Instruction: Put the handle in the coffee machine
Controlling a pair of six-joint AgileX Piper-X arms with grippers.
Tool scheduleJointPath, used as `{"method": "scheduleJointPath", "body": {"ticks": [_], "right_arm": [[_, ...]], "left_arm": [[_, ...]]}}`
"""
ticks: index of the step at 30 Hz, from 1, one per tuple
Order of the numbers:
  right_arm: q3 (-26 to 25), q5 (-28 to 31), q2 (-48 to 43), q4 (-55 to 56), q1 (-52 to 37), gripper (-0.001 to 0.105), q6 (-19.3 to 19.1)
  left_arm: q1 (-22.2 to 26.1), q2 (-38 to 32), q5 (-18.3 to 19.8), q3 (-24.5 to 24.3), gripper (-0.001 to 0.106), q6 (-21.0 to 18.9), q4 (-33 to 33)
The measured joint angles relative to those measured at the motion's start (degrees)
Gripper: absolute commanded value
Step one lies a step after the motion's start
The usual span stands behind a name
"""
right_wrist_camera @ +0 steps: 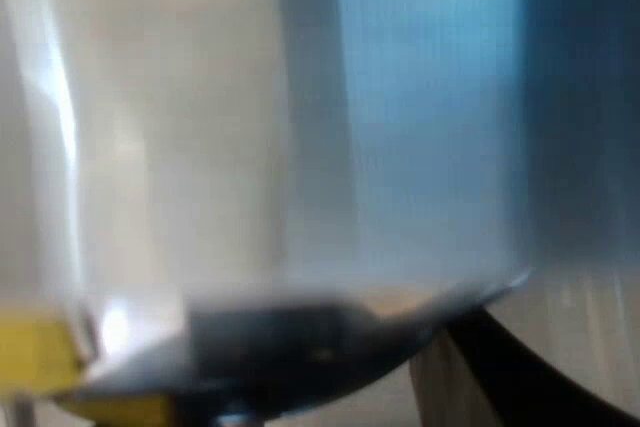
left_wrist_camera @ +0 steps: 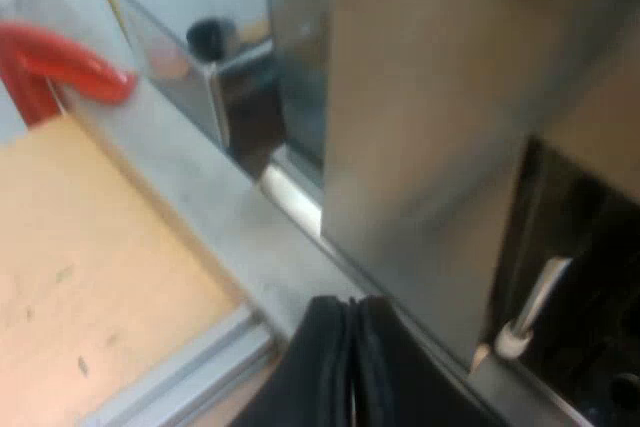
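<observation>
Close on the espresso machine, steel side wall upright above the tabletop. The left tool is pinched fully together, gripping nothing. State of the right tool: cannot tell, a bright metal surface hard against it.

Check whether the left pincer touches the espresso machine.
Cannot tell. Left wrist view: the left pincer is close by the espresso machine's side, neither contact nor gap plain.

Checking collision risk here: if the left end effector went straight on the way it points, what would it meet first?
Probably the steel side wall of the coffee machine, which stands right ahead of the left end effector. The gap between them is hard to judge.
</observation>
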Motion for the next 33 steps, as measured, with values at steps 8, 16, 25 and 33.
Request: {"method": "scheduleJointPath", "body": {"ticks": [8, 16, 25, 33], "right_arm": [[0.0, 0.0, 0.0, 0.0, 0.0, 0.038, 0.0], [0.0, 0.1, 0.0, 0.0, 0.0, 0.038, 0.0], [0.0, 0.1, 0.0, 0.0, 0.0, 0.038, 0.0], [0.0, 0.4, 0.0, 0.0, 0.0, 0.038, 0.0]], "left_arm": [[-2.6, 3.5, -7.8, -2.6, 0.001, 9.1, 8.4], [-7.0, 3.5, -12.5, -2.7, 0.001, 12.6, 11.0], [-8.2, 3.5, -13.3, -2.7, 0.001, 16.0, 17.8], [-10.7, 3.5, -12.3, -2.7, 0.001, 20.2, 26.7]]}}
